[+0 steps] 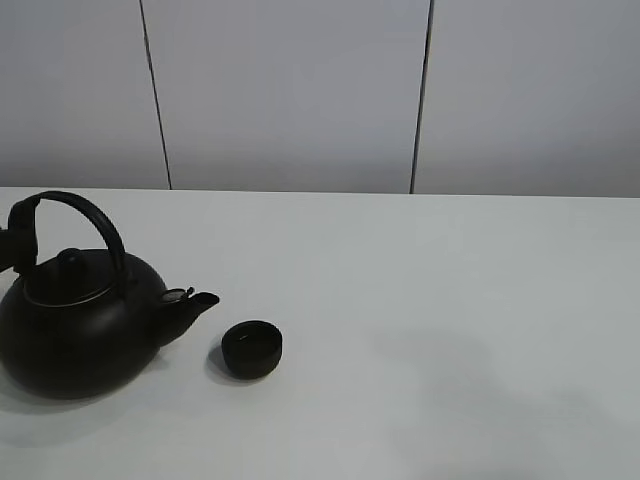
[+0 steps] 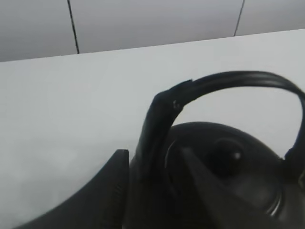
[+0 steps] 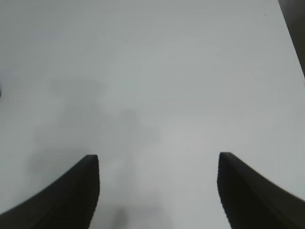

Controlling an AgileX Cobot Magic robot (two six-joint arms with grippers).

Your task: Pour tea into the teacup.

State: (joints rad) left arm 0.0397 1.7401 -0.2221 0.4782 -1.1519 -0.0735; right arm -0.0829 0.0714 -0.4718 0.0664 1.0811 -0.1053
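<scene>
1. On the white tabletop (image 1: 420, 300) in the exterior high view, a big round matte-black teapot (image 1: 80, 325) with an arched handle and a knobbed lid stands at the left side, its short spout pointing right. Just beside the spout tip, not touching it, sits the small low round matte-black teacup (image 1: 252, 349), upright with its mouth up. A dark piece of the left gripper (image 1: 14, 240) shows at the frame edge against the handle's outer end. The right arm is out of this view.

2. Close over the teapot (image 2: 228, 167), the left wrist view shows the left gripper (image 2: 152, 186) with its fingers (image 2: 107, 191) set on either side of the arched handle's base; whether they actually clamp it I cannot tell. The teacup is not visible here.

3. Above bare tabletop (image 3: 152, 71), the right wrist view shows the right gripper (image 3: 157, 191) with its two dark fingers (image 3: 71, 191) spread wide apart, nothing between them.
</scene>
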